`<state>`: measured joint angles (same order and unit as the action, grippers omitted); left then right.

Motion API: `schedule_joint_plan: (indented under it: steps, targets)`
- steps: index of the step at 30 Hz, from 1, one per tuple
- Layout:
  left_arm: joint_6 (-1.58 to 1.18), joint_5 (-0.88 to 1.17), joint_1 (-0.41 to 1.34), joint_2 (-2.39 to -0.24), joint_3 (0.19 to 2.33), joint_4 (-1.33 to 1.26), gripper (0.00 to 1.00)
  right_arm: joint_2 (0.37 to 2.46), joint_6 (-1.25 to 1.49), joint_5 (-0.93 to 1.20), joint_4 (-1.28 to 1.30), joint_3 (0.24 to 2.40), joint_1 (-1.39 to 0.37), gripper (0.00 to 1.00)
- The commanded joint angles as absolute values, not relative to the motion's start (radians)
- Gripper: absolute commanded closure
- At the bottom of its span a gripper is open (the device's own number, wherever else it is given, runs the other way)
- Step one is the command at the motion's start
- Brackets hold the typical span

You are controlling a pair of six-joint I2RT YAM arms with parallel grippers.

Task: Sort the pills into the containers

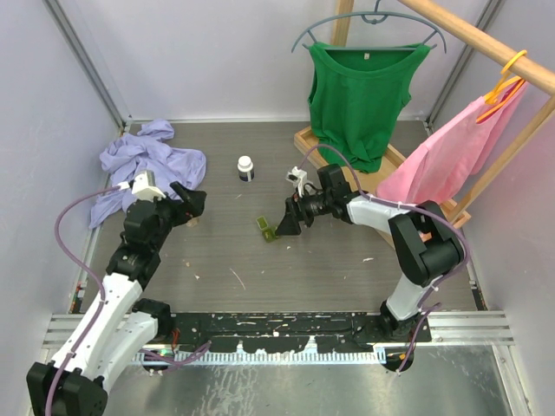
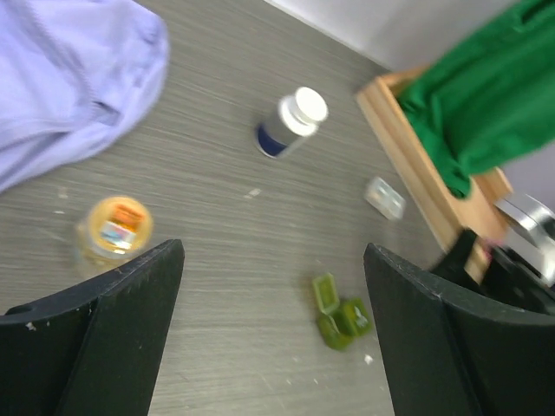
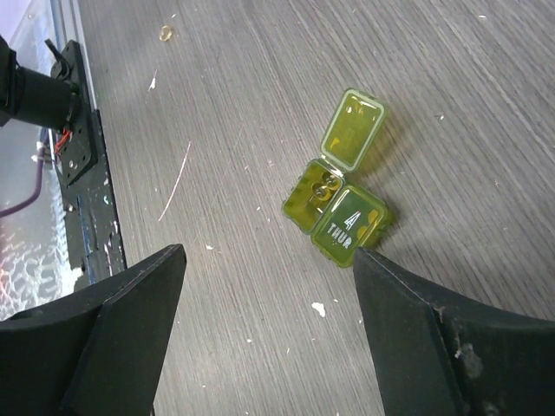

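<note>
L hand (image 2: pixel 273 253) & R hand (image 3: pixel 269 257) apart, empty. R wrist view: green case (image 3: pixel 340 180) lid up, pill (image 3: pixel 324 189) inside. L wrist view: clear case (image 2: pixel 384 197).

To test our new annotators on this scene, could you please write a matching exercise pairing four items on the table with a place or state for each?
Things:
1. olive green pill case
2. white-capped bottle
3. clear pill case
4. amber bottle

Places or states:
A. beside the wooden rack base
B. closest to the left gripper
C. one lid flipped open
D. dark body, standing upright

Pairs: 1-C, 2-D, 3-A, 4-B.
</note>
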<state>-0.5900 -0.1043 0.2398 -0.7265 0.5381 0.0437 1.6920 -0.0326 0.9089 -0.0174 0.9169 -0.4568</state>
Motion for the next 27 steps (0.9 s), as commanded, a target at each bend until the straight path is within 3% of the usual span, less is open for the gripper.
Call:
schedule_joint_plan:
  steps: [1, 8, 17, 27]
  targets:
    - [-0.653, 0.171, 0.236, -0.711, 0.524, -0.024, 0.13, 1.713, 0.074, 0.891, -0.111, 0.926, -0.456, 0.16]
    - [-0.836, 0.375, 0.245, -0.784, 0.488, -0.117, 0.18, 1.782, 0.175, 0.867, -0.121, 0.953, -0.443, 0.23]
    - [-0.875, 0.246, 0.41, -0.954, 0.442, -0.154, 0.43, 1.864, 0.235, 0.862, -0.12, 0.973, -0.422, 0.33]
    - [-0.816, 0.176, 0.417, -1.248, 0.497, -0.208, 0.47, 1.92, 0.291, 0.867, -0.121, 1.0, -0.388, 0.39]
